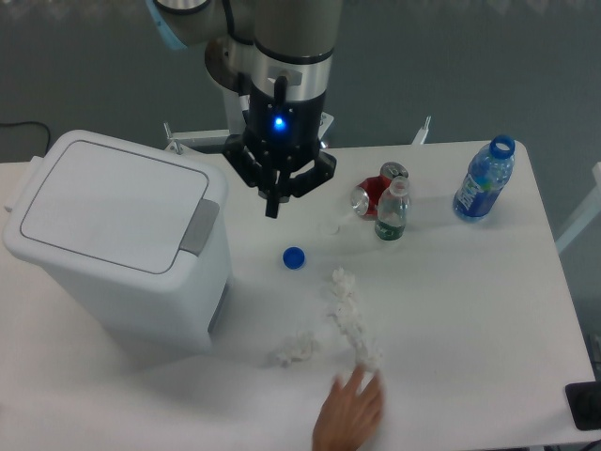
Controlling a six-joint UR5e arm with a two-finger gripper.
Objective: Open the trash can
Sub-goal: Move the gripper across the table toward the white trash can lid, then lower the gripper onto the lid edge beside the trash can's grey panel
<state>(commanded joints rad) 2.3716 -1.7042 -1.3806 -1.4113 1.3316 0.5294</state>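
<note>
- trash can sits at the left of the frame on the desk, lid down.
- gripper, fingers pressed together, hangs right of its grey button; approach step.
- next: go left, press button.

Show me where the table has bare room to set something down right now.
Bare: the right side between the blue bottle and the front edge, and the strip in front of the trash can. Crowded: the cans and small bottle behind, the tissue wads, the person's hand, and the gripper beside the bin.
</note>
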